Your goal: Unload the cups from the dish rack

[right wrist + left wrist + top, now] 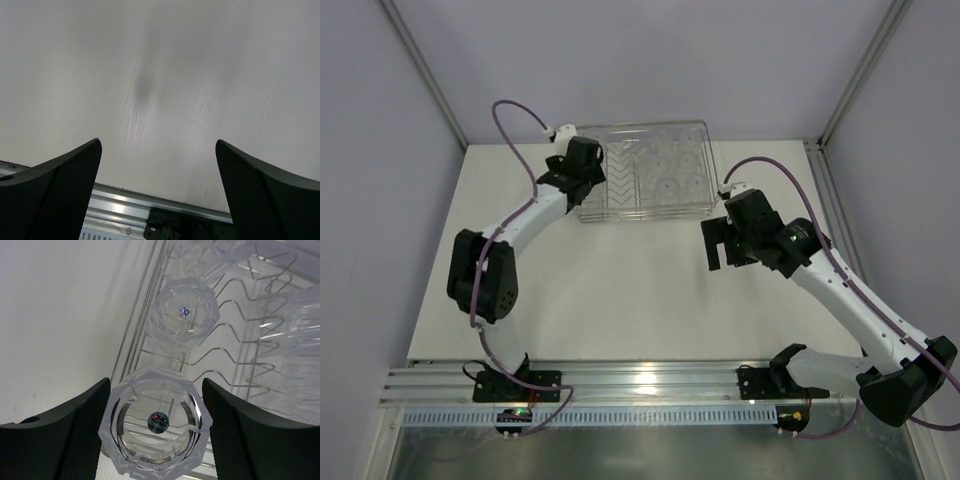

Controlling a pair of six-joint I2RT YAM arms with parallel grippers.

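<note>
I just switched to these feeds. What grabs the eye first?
The left gripper is at the left end of the dish rack, with its fingers pressed against both sides of a clear cup. A second cup sits just beyond it on the wires. The right gripper hangs wide open over the white table, near the rack's right end, holding nothing.
</note>
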